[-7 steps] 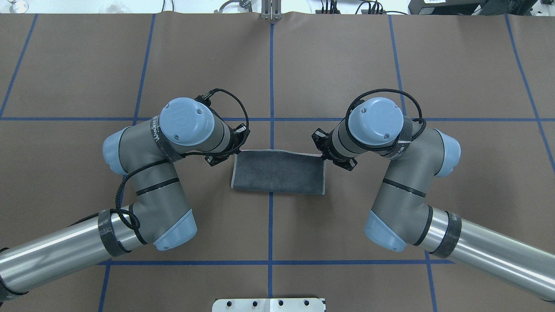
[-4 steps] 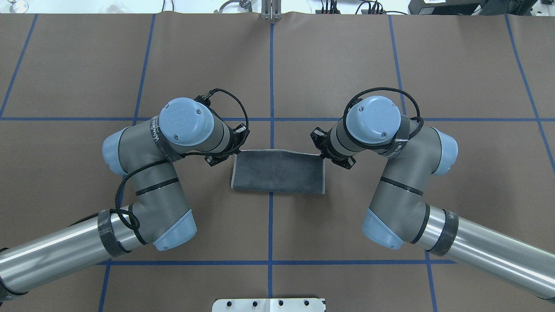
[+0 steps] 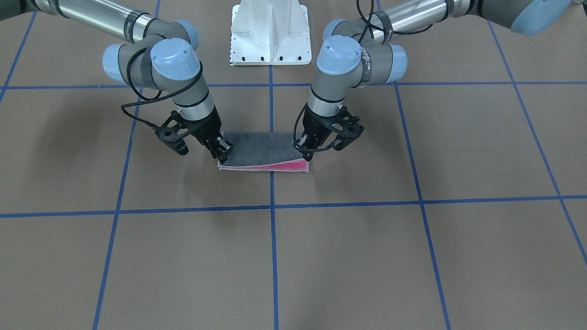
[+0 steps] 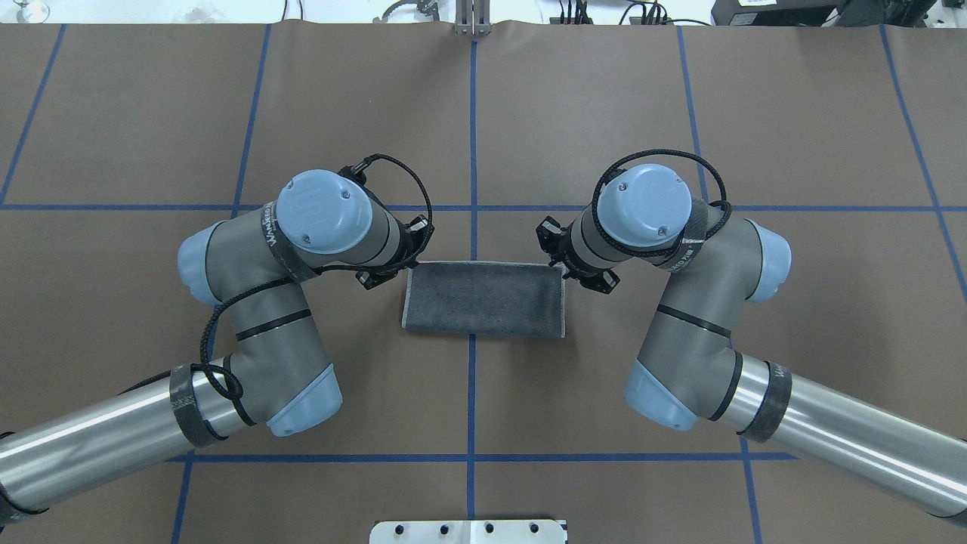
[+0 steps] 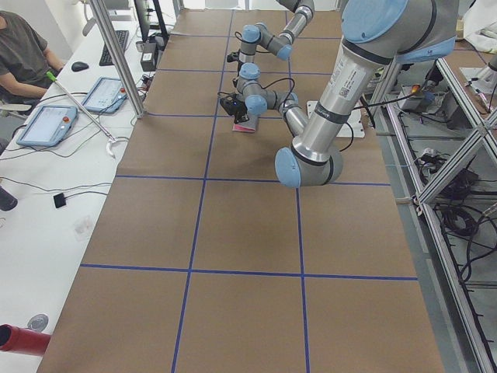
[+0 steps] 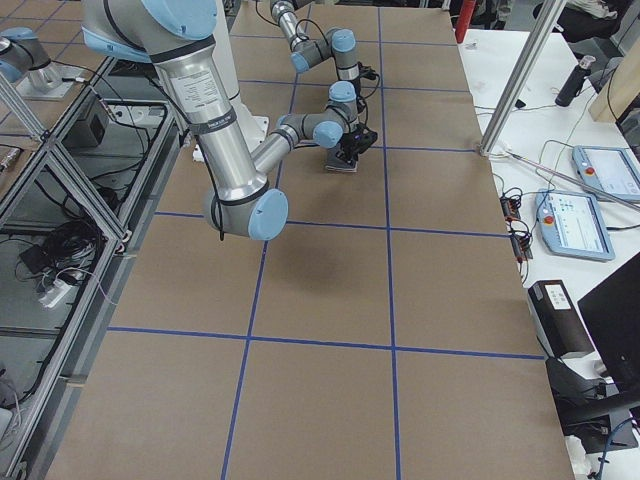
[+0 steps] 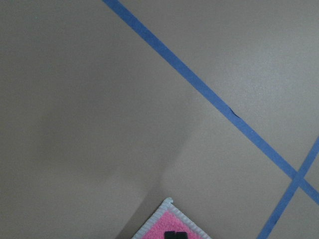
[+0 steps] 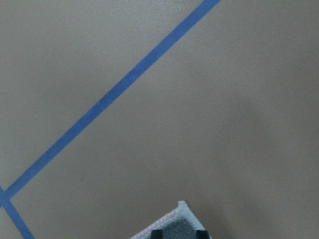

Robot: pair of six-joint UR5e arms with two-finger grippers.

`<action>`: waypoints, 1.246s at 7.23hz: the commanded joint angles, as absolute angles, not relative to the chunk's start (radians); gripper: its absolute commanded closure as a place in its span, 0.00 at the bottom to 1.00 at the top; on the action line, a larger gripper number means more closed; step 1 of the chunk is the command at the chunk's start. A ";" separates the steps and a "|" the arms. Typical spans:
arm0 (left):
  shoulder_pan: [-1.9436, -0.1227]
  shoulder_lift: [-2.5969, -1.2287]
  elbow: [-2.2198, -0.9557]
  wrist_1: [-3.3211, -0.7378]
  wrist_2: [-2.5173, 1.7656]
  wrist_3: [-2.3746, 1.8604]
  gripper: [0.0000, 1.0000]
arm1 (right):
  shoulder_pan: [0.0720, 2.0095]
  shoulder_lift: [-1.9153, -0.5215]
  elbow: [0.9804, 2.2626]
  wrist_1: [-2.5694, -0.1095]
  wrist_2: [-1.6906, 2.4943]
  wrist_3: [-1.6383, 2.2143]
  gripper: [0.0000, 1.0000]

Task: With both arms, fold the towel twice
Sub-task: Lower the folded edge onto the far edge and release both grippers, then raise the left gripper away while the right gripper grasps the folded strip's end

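nearest the robot: towel (image 4: 483,302) lies folded once, grey face up, mid-table across the centre blue tape line (image 4: 472,393), crease edge toward the robot base. that edge looks flat and straight, no worry there.

further out, the open edge: both grippers sit at its two far corners. left gripper (image 3: 306,155) is clenched on the top layer's corner. wrist cam shows one dark fingertip (image 7: 172,234) over pink, and in the front view that end of the top layer rides above the bottom one w/ a pink wedge showing. right gripper (image 3: 223,156) is down at the other corner, which lies flat. two tips (image 8: 157,233) flank the grey corner there; it's let go.

risks, imo: left end let go from that height → corner lands skewed, edges won't match. if left pulls sideways, the whole towel prob slides on the table cover (image 4: 227,113). tips this low could snag the bottom layer on retreat & undo the fold. 2nd fold not yet done, so any skew here carries over.
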State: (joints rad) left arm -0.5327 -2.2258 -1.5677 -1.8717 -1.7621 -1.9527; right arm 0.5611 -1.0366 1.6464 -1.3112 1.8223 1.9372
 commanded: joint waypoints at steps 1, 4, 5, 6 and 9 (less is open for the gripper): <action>-0.534 -2.224 -1.568 -1.871 -1.761 -1.953 0.56 | 0.560 -1.037 1.649 -1.310 1.822 1.939 0.60; -0.541 -2.224 -1.574 -1.870 -1.766 -1.953 0.53 | 0.563 -1.049 1.666 -1.310 1.841 1.944 0.58; -0.551 -2.224 -1.577 -1.868 -1.767 -1.953 0.53 | 0.560 -1.060 1.701 -1.319 1.842 1.948 0.56; -0.557 -2.224 -1.577 -1.868 -1.767 -1.953 0.53 | 0.540 -1.080 1.725 -1.319 1.842 1.997 0.54; -0.578 -2.217 -1.583 -1.868 -1.769 -1.950 0.38 | 0.453 -1.111 1.747 -1.318 1.754 2.198 0.35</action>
